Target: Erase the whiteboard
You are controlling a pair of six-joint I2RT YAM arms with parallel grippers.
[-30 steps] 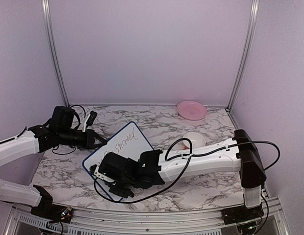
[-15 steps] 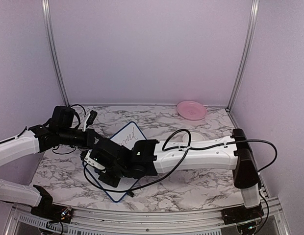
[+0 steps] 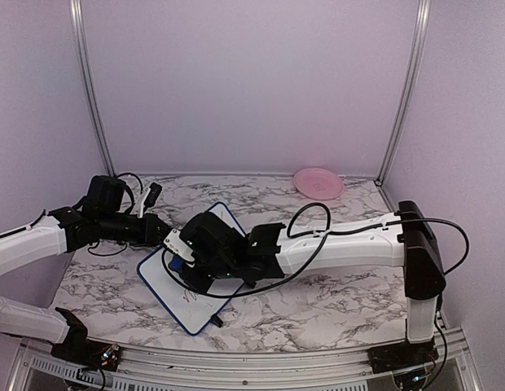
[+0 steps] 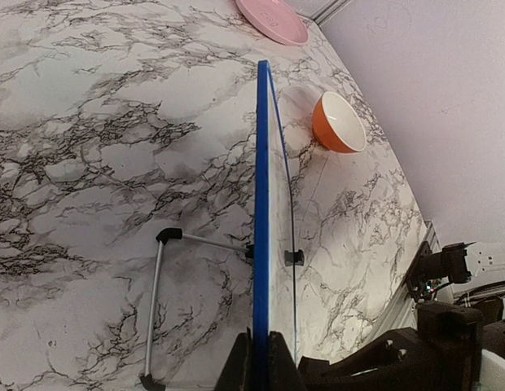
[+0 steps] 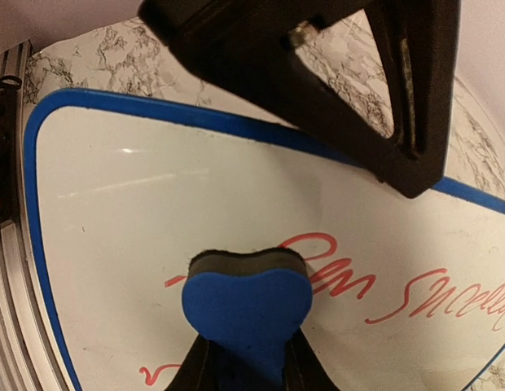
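Marble tabletop (image 3: 318, 305) with grey veins fills the lower part of the top view. At the left of that view, the left gripper (image 3: 160, 234) has its two black fingers pinched tight on the thin dark blue frame of the big flat white whiteboard (image 3: 177, 287). The whiteboard sits left of the middle, tilted up on a thin grey wire stand (image 4: 159, 309) with small black feet. In the left wrist view the board is seen from its edge, like a blue line going up the middle.

Just right of the left gripper, the right gripper (image 3: 177, 247) is over the board. Its fingers squeeze a small blue eraser block (image 5: 246, 305), which sits on the white face beside the red writing (image 5: 399, 297).

Farther right, an orange bowl (image 4: 338, 122) stands near the board. A round pink plate (image 3: 318, 182) lies at the back right of the table.
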